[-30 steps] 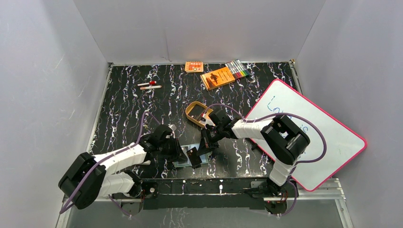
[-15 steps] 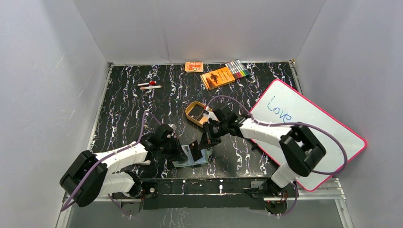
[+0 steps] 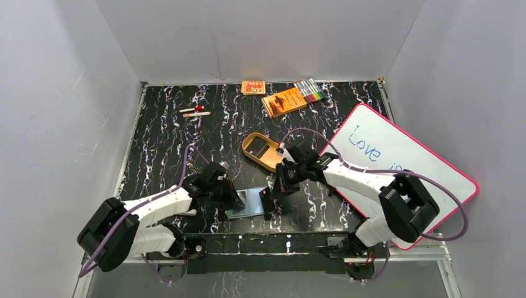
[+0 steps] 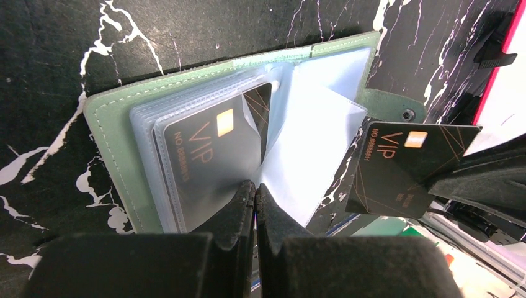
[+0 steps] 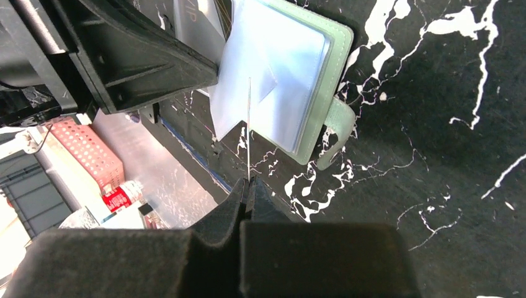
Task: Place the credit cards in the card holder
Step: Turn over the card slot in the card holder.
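Note:
The sage-green card holder (image 3: pixel 247 205) lies open near the table's front edge. In the left wrist view its green cover (image 4: pixel 105 124) frames clear pockets, and one dark VIP credit card (image 4: pixel 205 155) sits in a pocket. My left gripper (image 4: pixel 254 191) is shut, pinching a clear pocket leaf (image 4: pixel 304 155) at the holder's near side. My right gripper (image 5: pixel 248 185) is shut on a second dark credit card (image 4: pixel 403 164), seen edge-on in its own view (image 5: pixel 249 130). It holds the card upright just off the holder's right edge (image 5: pixel 338 56), above the snap tab (image 5: pixel 338 127).
A tan oval tray (image 3: pixel 263 151) lies behind the right gripper. A pink-framed whiteboard (image 3: pixel 403 180) fills the right side. An orange booklet (image 3: pixel 284 101), markers (image 3: pixel 310 90), a small orange box (image 3: pixel 253 87) and two pens (image 3: pixel 195 112) lie at the back.
My right gripper has carried its card from over the open holder to just off its right edge, and its arm has swung rightward. The left gripper has stayed on the holder.

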You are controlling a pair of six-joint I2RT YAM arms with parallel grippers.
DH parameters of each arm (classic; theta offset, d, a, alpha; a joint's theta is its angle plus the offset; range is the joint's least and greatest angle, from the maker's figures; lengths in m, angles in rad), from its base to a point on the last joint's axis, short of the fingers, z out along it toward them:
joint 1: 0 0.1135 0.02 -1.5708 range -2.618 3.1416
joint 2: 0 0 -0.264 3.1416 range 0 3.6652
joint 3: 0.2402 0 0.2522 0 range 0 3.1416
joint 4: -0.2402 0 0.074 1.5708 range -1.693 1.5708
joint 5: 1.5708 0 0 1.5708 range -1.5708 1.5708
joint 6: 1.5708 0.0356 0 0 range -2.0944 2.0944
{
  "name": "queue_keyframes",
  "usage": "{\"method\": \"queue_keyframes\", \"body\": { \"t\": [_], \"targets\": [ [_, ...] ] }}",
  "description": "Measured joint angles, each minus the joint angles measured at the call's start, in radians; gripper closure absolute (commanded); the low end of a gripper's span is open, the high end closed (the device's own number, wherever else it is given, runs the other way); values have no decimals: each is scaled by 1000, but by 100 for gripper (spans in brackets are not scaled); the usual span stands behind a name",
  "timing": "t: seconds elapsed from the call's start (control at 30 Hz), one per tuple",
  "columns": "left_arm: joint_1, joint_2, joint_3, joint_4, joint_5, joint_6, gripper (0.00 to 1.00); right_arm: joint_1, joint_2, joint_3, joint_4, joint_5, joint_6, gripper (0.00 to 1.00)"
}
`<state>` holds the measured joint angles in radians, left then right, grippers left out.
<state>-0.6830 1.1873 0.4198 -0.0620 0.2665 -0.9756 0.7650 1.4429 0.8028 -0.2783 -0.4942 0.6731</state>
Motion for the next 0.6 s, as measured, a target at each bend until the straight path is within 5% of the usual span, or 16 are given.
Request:
{"method": "queue_keyframes", "body": {
  "t": [0.6],
  "targets": [
    [0,-6,-10,10,-3,-13,100,0,-58,-60,-26,20,5,100]
  ]
}}
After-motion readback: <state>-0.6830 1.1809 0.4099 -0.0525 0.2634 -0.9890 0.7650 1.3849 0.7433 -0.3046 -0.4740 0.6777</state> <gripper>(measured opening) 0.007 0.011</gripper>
